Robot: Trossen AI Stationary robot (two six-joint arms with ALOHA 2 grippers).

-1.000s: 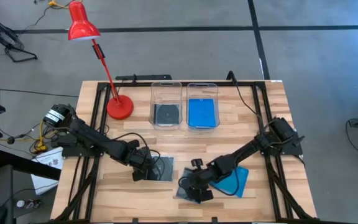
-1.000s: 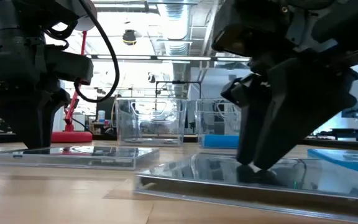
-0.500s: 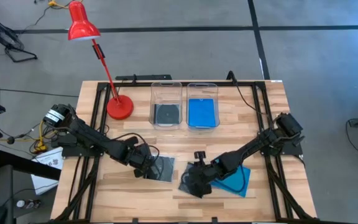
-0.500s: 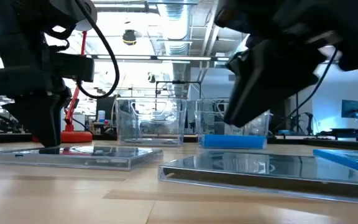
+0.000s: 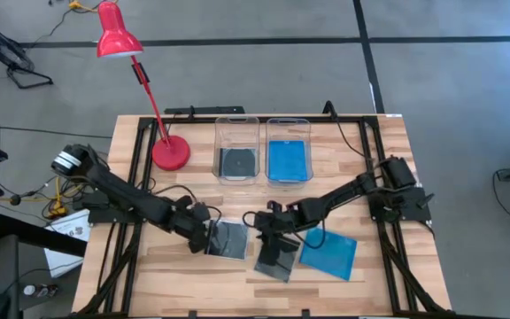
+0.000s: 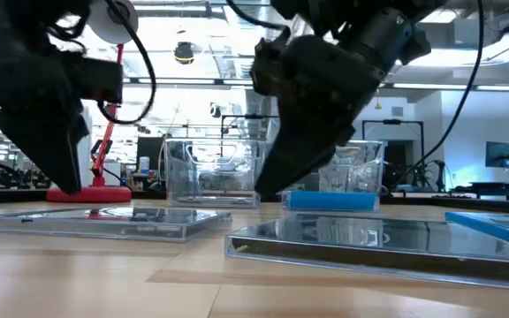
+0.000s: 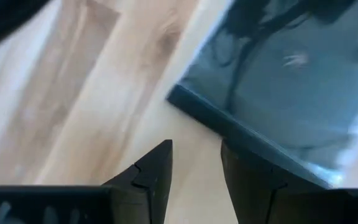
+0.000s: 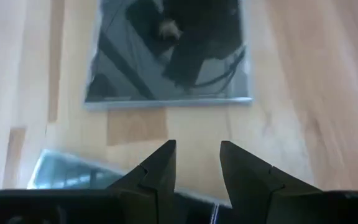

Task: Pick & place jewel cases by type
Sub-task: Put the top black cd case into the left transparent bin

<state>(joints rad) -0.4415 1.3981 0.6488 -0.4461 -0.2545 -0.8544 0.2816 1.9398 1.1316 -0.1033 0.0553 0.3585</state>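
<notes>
Two dark clear jewel cases [image 5: 229, 239] flat on wood, both arms' fingers [image 7: 154, 177] parted, empty

Two dark grey jewel cases [image 5: 230, 238] lie on the pale wooden tabletop [image 5: 379, 168]. One bright blue case [image 5: 329, 253] sits beside them. The lamp [image 5: 116, 35] is red.

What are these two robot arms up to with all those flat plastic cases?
They are sorting jewel cases by type. One dark case lies in the left clear bin and one blue case in the right bin. Three cases lie on the table: two dark ones and a blue one. The left gripper and right gripper are both open, low over the dark ones, holding nothing.
</notes>
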